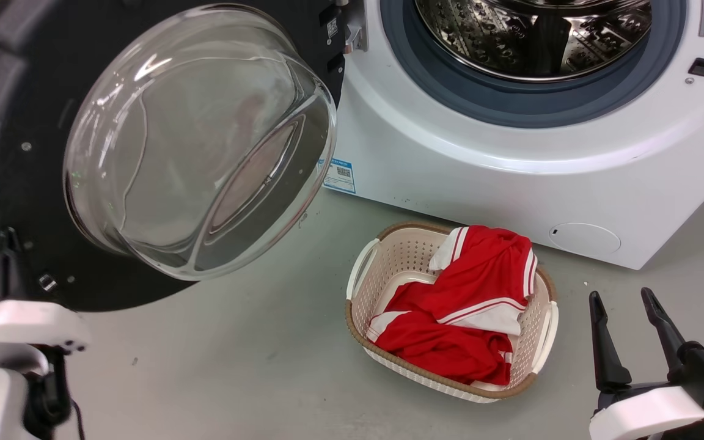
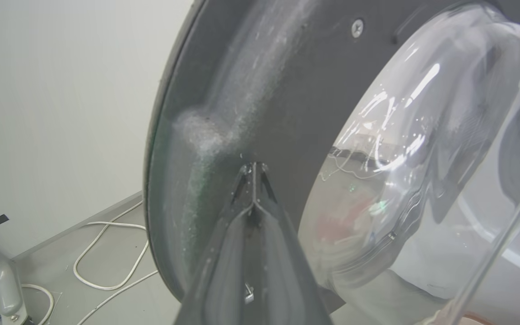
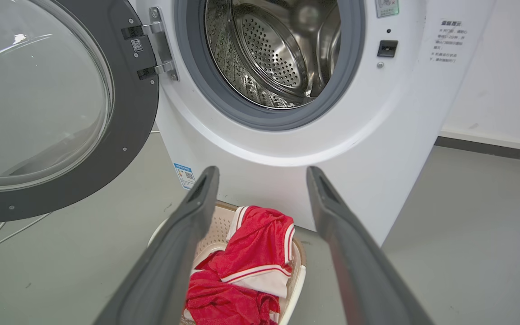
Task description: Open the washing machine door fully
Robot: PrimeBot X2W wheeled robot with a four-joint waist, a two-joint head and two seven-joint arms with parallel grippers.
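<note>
Left gripper (image 2: pixel 253 168): at 8 o'clock in the head view. Its two fingers are pressed together with nothing between them, and the tips rest against the door's dark inner face.
Washing machine door (image 1: pixel 16 122): at 10 o'clock, swung wide off the opening. Its inner side faces the head camera, and the clear glass bowl (image 1: pixel 199 140) bulges outward.
Hinge (image 3: pixel 160 45): metal, joining the door's edge to the machine's front.
Washing machine (image 1: pixel 511 183): white, at 1 o'clock. Its mouth is uncovered, with a blue-grey rubber ring (image 1: pixel 529 101) around the steel drum (image 1: pixel 535 36).
Basket (image 1: pixel 401 256): toward 5 o'clock on the grey floor (image 1: pixel 236 342), just in front of the machine. It holds a red-and-white garment (image 1: pixel 462 305).
Right gripper (image 1: pixel 621 294): at 4 o'clock, near the basket and well apart from the door. Its fingers are spread and hold nothing.
</note>
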